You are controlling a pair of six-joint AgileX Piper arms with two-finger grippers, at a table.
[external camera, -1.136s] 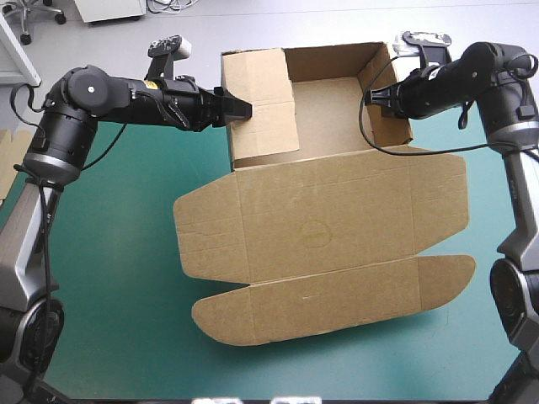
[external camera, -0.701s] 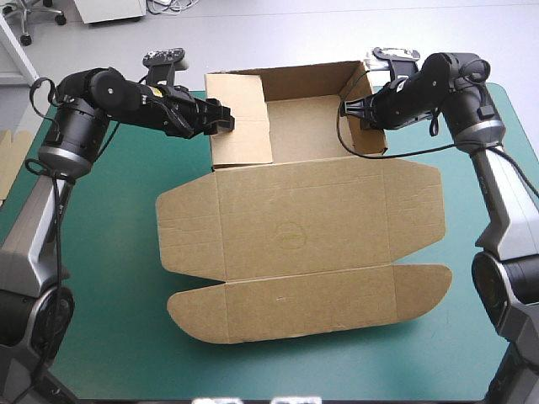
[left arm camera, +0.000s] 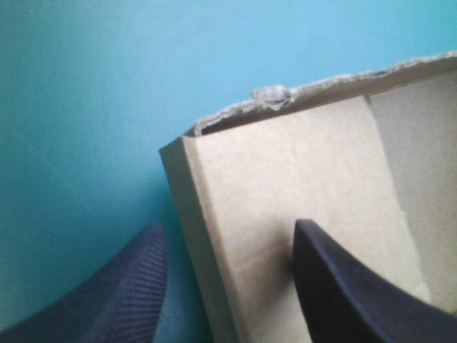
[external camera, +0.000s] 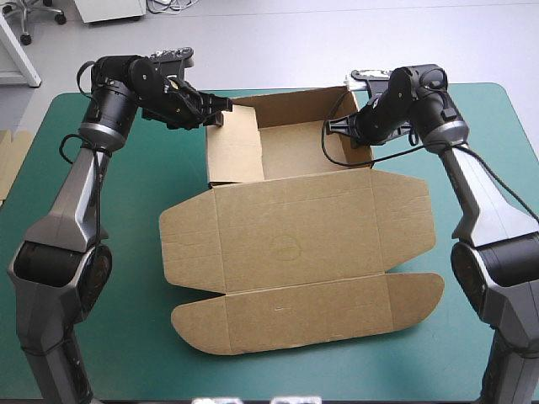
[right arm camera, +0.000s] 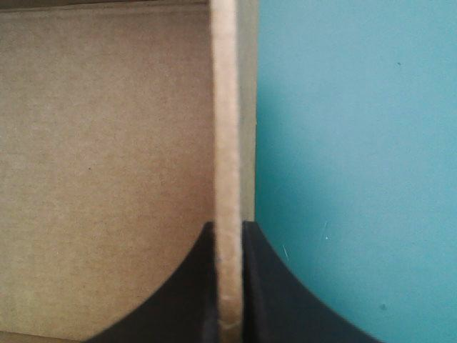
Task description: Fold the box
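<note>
box (external camera: 295,252) half-formed, mid-surface (external camera: 126,252): far walls up, lid panel flat toward the near edge.
right end effector (right arm camera: 228,225) clamped on the right wall's top edge; left end effector (left arm camera: 225,229) has fingers apart, straddling the left wall, no pinch. Board looks light, stiff across panels, hinging at creases. Grip wall edges near corners, avoid the torn rim.
</note>
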